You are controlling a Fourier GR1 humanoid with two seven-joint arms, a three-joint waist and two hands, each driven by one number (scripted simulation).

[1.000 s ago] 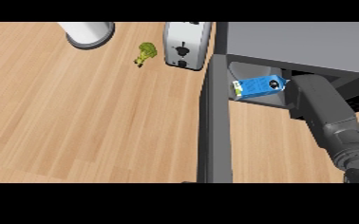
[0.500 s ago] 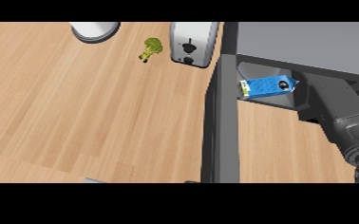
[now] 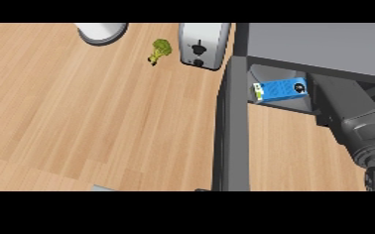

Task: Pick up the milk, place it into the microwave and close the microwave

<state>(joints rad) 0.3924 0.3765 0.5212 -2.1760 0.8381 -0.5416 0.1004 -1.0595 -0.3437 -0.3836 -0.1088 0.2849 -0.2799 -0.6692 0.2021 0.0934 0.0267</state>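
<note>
1. Load position: the blue rectangular milk carton (image 3: 281,90) lies on its side inside the cavity of the grey box-shaped microwave (image 3: 315,47), close to the front of the opening. I judge the placing step done and the closing step not yet done.
2. Door: the dark grey microwave door (image 3: 231,129) stands open and is seen edge-on. It reaches out over the light wooden worktop (image 3: 110,119) toward the lower edge of the head view.
3. Right hand (image 3: 327,99): it shows as the dark end of the grey right forearm (image 3: 351,116), at the mouth of the cavity just right of the milk carton. I cannot tell whether it is spread, pressed together or pinching anything, nor whether it touches the carton.
4. Left hand: not in view.
5. Hazard A: the door would trap the arm if it were swung while the right forearm lies across the opening.
6. Hazard B: if the right hand has contact with the milk carton, drawing the arm out could drag the carton onto the sill, where it would block the door.
7. Hazard C: the silver toaster (image 3: 201,44) stands just beside the hinge end of the microwave door, with a green broccoli floret (image 3: 159,50) near it. A wide approach to the door's outer face could knock either.
</note>
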